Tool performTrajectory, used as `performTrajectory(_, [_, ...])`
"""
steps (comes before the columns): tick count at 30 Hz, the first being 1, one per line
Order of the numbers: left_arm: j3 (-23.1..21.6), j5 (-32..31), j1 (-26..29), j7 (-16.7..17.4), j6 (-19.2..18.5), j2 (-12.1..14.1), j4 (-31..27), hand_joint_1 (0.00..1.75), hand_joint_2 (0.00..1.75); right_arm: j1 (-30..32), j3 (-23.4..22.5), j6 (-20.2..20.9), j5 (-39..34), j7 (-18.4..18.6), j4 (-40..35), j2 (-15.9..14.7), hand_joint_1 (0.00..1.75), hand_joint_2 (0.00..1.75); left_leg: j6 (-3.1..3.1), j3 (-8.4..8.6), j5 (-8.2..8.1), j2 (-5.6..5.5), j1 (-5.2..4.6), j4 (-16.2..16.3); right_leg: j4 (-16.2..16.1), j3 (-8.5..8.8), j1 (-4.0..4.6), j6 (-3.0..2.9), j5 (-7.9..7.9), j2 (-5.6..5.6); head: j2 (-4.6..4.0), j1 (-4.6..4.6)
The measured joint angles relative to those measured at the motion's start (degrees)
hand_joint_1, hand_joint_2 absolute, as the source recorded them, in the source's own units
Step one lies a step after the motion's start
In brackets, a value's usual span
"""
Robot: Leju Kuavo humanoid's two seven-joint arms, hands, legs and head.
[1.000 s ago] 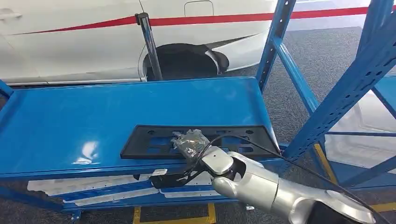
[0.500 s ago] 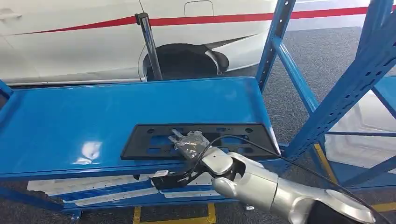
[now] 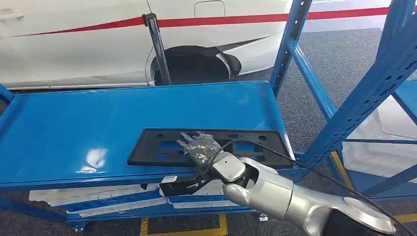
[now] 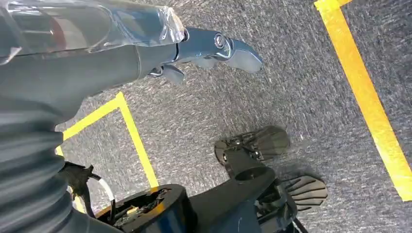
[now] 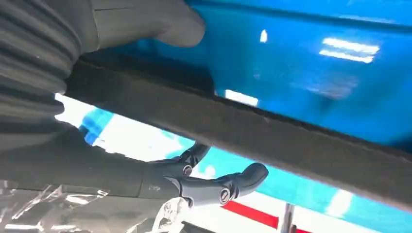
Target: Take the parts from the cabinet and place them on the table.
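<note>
One black plastic frame (image 3: 209, 146) lying on one blue tabletop (image 3: 88, 123). One white car body (image 3: 98, 39) standing behind, two blue rack uprights (image 3: 364, 93) showing. Two robot hands showing: right hand (image 3: 199, 146), left hand (image 4: 204, 48).

Right hand (image 3: 199, 146) reaches forward — fingers (image 5: 214, 187) spread; left hand (image 4: 204, 46) hangs.

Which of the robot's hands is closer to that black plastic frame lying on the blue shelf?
The right. The right hand reaches over the black frame on the blue shelf, its thumb clear of the frame's edge. The left hand hangs over grey carpet, away from it.
</note>
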Motion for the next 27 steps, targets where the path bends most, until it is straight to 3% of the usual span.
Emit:
performTrajectory(6, [0.0,0.9,0.7,-0.5,0.3,0.0,0.0,0.00,1.75,0.0,0.0,0.2,4.2,3.7,-0.3,0.0,0.00,1.75,0.00,0.00,0.00,0.00,0.00,0.0,0.0,-0.01,0.01,0.00,0.00,0.00,0.00,0.00])
performTrajectory(14, [0.1,1.6,1.2,-1.0,0.7,0.0,0.0,0.00,1.75,0.0,-0.2,1.1,5.1,5.9,-1.7,-0.4,0.00,1.75,0.00,0.01,0.00,0.00,0.00,0.0,0.0,-0.04,0.00,0.00,0.00,0.00,0.00,0.00])
performTrajectory(27, [0.5,2.5,1.7,-1.2,0.8,0.2,0.0,0.00,1.75,0.0,-1.5,5.0,-0.9,9.1,-5.1,-2.3,0.00,1.75,0.00,-0.01,0.00,0.00,0.00,0.0,0.0,-0.11,0.00,0.00,0.00,0.00,0.00,0.00])
